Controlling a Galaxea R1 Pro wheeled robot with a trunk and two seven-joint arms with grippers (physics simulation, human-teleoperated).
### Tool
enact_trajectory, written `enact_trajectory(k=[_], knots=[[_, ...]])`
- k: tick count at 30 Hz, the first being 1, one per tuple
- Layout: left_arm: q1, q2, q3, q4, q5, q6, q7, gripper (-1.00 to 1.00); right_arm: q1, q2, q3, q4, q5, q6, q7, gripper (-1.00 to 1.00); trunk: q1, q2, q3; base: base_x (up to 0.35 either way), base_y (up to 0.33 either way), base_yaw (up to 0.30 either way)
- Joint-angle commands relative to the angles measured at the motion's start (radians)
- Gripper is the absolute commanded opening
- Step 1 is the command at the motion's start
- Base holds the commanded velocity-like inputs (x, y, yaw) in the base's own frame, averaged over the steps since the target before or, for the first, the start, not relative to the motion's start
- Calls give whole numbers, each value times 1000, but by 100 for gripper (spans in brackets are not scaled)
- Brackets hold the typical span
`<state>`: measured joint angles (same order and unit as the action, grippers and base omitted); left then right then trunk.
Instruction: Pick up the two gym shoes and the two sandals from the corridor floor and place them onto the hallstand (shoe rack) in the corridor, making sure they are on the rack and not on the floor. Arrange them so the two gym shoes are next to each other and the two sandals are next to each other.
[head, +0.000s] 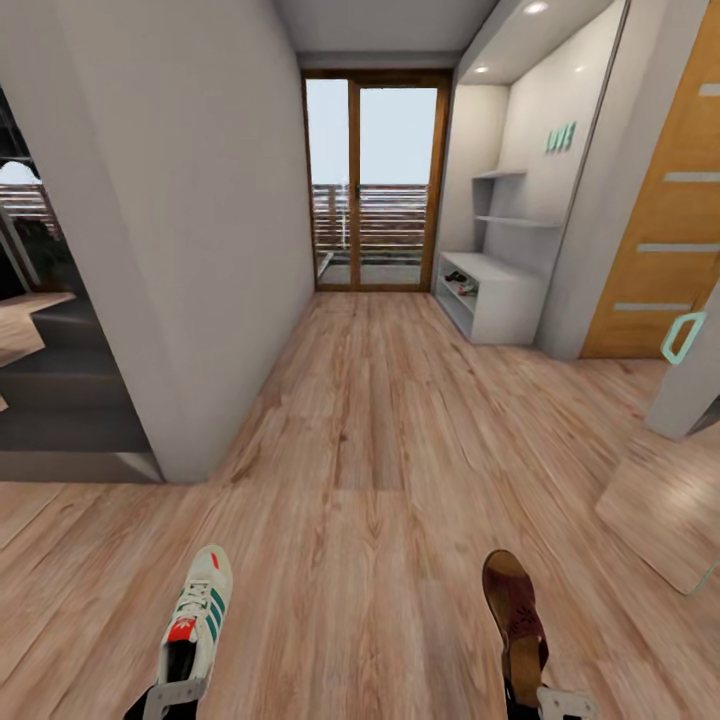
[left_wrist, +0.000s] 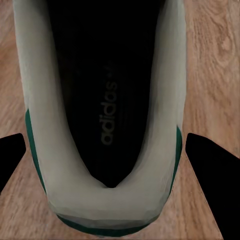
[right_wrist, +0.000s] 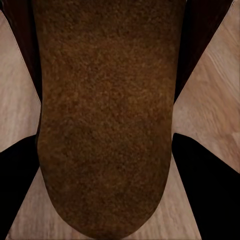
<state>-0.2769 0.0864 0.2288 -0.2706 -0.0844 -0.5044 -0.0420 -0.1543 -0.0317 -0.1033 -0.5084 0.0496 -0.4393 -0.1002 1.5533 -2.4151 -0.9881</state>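
A white gym shoe (head: 198, 620) with green stripes and a red tongue hangs over the corridor floor (head: 370, 480) at lower left, and my left gripper (head: 176, 692) is shut on its heel. The left wrist view looks into that shoe (left_wrist: 105, 100), with dark fingers (left_wrist: 215, 175) against both sides of the heel. At lower right, my right gripper (head: 548, 702) is shut on a dark brown sandal (head: 514, 620). Its tan footbed (right_wrist: 105, 110) sits between the fingers (right_wrist: 205, 185). The pale grey hallstand (head: 505, 295) stands far ahead on the right, under mint letters (head: 560, 137).
A grey wall (head: 180, 250) juts in on the left, leaving the corridor open ahead to a glass door (head: 375, 180). Small items (head: 460, 285) lie on the hallstand's low shelf. On the right are a wooden door (head: 660, 250), a teal handle (head: 683, 337) and a tilted wooden panel (head: 665, 510).
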Motion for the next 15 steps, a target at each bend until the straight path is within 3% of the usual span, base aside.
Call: enact_trajectory(k=[1, 15], knots=[[-1, 0, 9, 1, -8, -3, -4, -100, -1, 0, -1, 1, 5, -3, -4, -100, 0, 0, -1, 338, 0, 0], [-1, 1, 9, 1, -6, -3, -4, -100, -1, 1, -1, 2, 4, -3, -4, -100, 0, 0, -1, 338, 0, 0]])
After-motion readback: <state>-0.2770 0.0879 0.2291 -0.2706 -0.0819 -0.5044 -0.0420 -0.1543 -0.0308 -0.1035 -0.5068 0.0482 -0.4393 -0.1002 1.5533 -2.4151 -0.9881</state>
